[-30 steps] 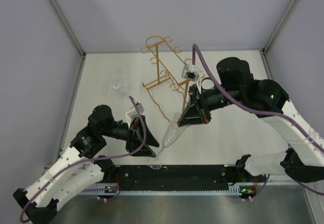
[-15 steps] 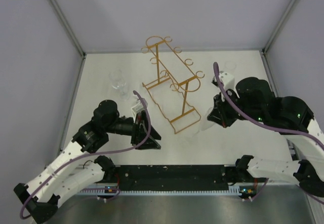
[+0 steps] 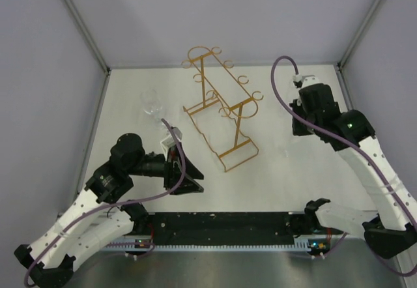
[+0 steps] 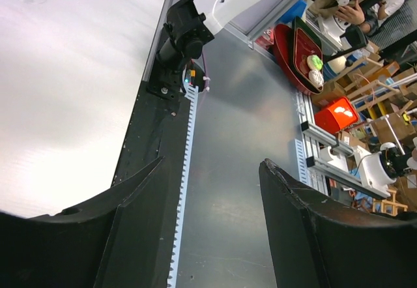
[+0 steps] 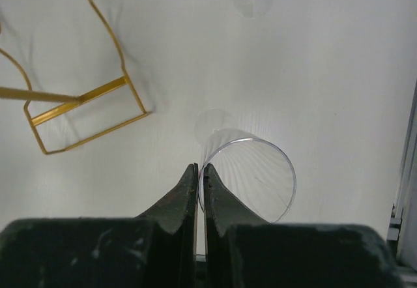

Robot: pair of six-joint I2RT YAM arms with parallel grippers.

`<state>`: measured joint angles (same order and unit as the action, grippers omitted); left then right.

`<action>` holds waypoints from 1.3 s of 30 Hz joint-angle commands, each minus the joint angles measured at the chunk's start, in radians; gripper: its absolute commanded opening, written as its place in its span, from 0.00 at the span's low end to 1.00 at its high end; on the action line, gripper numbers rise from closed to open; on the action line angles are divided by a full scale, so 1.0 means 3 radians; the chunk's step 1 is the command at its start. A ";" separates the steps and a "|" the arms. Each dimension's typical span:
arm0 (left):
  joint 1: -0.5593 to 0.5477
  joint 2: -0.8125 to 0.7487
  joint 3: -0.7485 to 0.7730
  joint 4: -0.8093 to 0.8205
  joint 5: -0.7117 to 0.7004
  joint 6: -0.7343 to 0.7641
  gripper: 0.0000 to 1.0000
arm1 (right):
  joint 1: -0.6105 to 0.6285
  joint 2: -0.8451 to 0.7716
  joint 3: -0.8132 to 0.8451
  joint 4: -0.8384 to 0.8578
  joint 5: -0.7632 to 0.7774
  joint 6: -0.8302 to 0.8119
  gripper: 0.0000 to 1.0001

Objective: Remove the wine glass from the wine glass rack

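The wine glass (image 5: 251,177) is clear, and I look down into its round rim in the right wrist view. My right gripper (image 5: 201,171) is shut on the rim's left edge and holds the glass over the white table, to the right of the wine glass rack (image 5: 85,105). In the top view the gold wire rack (image 3: 221,109) stands mid-table with nothing hanging on it. The right gripper (image 3: 296,130) is right of it and the glass barely shows there. My left gripper (image 3: 189,184) is open and empty at the front left, and its wrist view (image 4: 212,164) faces the table's near edge.
Another clear glass (image 3: 152,105) stands left of the rack. A faint clear glass (image 5: 253,1) sits on the table beyond the held one. The black base rail (image 3: 221,223) runs along the near edge. Grey walls close in the left, right and back.
My right arm has swung the glass from front centre, near the left gripper, out to the right of the rack. The left gripper has drawn back slightly.
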<state>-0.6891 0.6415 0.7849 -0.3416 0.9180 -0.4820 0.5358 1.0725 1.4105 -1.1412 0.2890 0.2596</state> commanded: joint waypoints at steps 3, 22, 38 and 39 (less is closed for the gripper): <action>-0.0004 -0.0083 0.0048 -0.0001 -0.0140 0.0026 0.63 | -0.0471 0.0280 -0.0156 0.0664 -0.0073 -0.0155 0.00; -0.0004 0.0055 -0.0065 0.0075 -0.0013 0.0083 0.63 | -0.0835 0.1057 0.0181 0.1114 -0.0150 -0.0231 0.00; -0.0004 0.0168 -0.0070 0.0111 -0.0002 0.0160 0.63 | -0.0860 0.1221 0.0192 0.1252 -0.0125 -0.0267 0.00; -0.0004 0.0178 -0.0065 0.0116 0.0003 0.0160 0.63 | -0.0866 0.1231 0.0187 0.1247 -0.0115 -0.0272 0.00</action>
<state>-0.6891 0.6918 0.7628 -0.3592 0.9005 -0.4599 0.2913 1.4330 1.4288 -0.8093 0.2344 0.1917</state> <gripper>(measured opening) 0.634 0.014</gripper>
